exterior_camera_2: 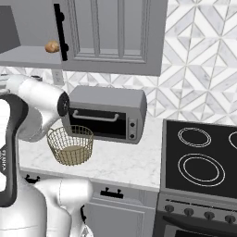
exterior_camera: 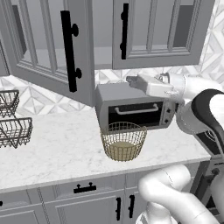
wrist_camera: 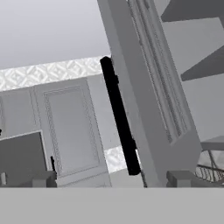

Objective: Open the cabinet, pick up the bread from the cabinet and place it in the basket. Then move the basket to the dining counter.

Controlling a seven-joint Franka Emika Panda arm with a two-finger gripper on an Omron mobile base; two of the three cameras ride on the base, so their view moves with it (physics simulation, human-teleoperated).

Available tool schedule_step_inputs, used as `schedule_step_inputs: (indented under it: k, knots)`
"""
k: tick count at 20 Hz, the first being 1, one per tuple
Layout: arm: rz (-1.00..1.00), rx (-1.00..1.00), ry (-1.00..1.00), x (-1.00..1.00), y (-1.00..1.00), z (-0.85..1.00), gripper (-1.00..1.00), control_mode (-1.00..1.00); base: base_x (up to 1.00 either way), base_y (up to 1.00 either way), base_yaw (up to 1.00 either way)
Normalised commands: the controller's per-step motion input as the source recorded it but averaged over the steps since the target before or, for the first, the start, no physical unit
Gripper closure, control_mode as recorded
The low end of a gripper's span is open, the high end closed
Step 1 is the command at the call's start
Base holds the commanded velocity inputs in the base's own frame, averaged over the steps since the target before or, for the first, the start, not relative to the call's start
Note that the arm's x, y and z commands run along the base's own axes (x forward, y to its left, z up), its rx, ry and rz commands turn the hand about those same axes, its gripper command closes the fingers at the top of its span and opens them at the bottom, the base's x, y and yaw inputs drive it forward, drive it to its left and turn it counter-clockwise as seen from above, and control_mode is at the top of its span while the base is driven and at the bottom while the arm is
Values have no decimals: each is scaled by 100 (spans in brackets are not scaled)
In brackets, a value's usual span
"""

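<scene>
1. Your gripper (wrist_camera: 111, 178) has its fingers spread as wide as they go and nothing between them. The hand view looks along the edge of the cabinet door (exterior_camera: 48, 41), whose long black handle (wrist_camera: 119, 116) runs up just ahead of the fingertips.
2. The door hangs swung out toward you, so the cabinet (exterior_camera_2: 28, 55) counts as open; the hand (exterior_camera: 151, 85) sits beside it, above the toaster oven (exterior_camera: 135, 109).
3. The bread (exterior_camera_2: 52, 46) lies on the cabinet shelf, left of the closed neighbouring door, free to reach from the front.
4. The basket (exterior_camera: 124, 141) stands upright and empty on the marble worktop (exterior_camera: 57, 148), just in front of the toaster oven and below the shelf. Likely parked there to keep the drop short.
5. Judgement: opening is done; picking the bread is next. Watch the open door's edge when you swing in.
</scene>
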Motion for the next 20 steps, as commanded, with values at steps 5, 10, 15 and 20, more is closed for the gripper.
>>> schedule_step_inputs:
  k: [5, 10, 15, 20]
  knots:
    - [1, 0, 3, 40, 0, 0, -100, -100, 0, 0, 0]
    - [8, 0, 0, 54, 36, 0, -100, -100, 0, 0, 0]
    - [15, -2, 0, 36, 57, -4, -100, -100, 0, 0, 0]
    - [18, 0, 0, 40, 42, -4, -100, -100, 0, 0, 0]
